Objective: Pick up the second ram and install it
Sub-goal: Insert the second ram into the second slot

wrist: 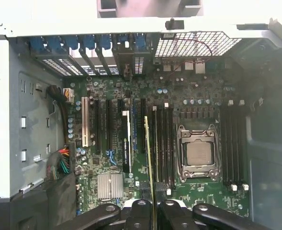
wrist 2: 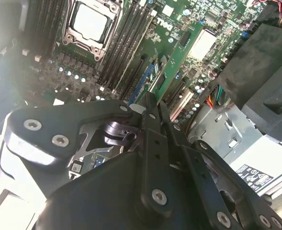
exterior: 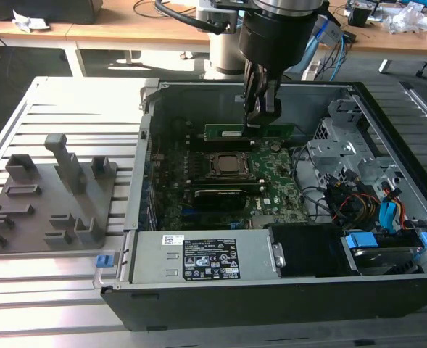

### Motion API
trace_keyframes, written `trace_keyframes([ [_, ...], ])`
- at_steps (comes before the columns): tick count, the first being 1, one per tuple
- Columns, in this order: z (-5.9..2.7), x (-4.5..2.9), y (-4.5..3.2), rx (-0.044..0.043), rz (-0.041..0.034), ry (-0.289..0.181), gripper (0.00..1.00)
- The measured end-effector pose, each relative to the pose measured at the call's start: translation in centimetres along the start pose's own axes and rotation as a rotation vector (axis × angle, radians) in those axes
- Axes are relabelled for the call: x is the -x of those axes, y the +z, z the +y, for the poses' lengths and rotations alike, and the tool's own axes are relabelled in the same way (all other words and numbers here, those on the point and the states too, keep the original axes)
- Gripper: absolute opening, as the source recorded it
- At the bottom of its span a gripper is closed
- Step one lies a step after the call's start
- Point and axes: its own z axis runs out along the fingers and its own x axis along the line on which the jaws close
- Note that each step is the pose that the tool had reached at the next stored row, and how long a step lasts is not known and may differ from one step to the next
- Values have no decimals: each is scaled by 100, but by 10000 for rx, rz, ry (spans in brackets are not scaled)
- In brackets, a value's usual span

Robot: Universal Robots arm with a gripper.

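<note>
Over the motherboard (exterior: 280, 183), second ram (exterior: 249, 133) on edge between the fingers (wrist: 141, 213)

You've got the open case (exterior: 146, 181) on the slatted table (exterior: 54, 297), with the fixture tray (exterior: 46, 199) beside it on the exterior view's left. The motherboard (exterior: 280, 190) lies in the case, CPU socket (exterior: 230, 166) near its middle. The second ram (exterior: 227, 132) is pinched in the gripper (exterior: 261, 117), above the board, beyond the socket. In the first wrist view it hangs between the black card (wrist: 126, 141) and the memory slots (wrist: 165, 143). Cables (exterior: 347, 203) crowd the case on the exterior view's right.
</note>
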Motion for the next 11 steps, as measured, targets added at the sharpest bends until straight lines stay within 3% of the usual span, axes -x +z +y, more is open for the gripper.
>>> trace_keyframes([
  [11,-7,-2,134,0,0,0,14],
])
